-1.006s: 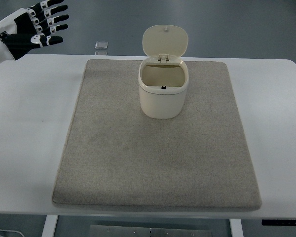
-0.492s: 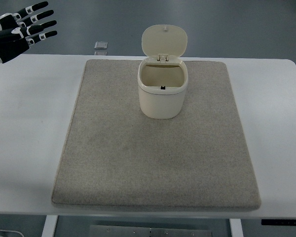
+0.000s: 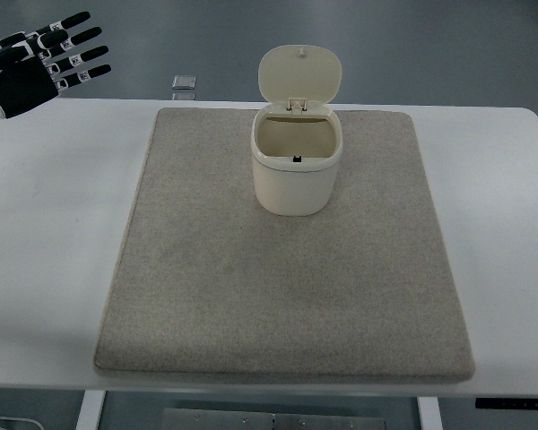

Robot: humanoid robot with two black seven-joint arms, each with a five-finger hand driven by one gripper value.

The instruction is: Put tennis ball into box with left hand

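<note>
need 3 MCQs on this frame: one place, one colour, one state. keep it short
1. Where does the box stand?
A. on the grey mat
B. on the bare table
C. on the floor

2. What colour is the box?
A. blue
B. cream
C. red

3. How is the box's lid?
A. shut
B. lying on the mat
C. hinged up, open

Key: 1 A, the mat shows all around its base; 2 B, body and lid are cream; 3 C, the lid stands up behind the open mouth. The left hand, fingers spread and holding nothing, is at the top left.
</note>
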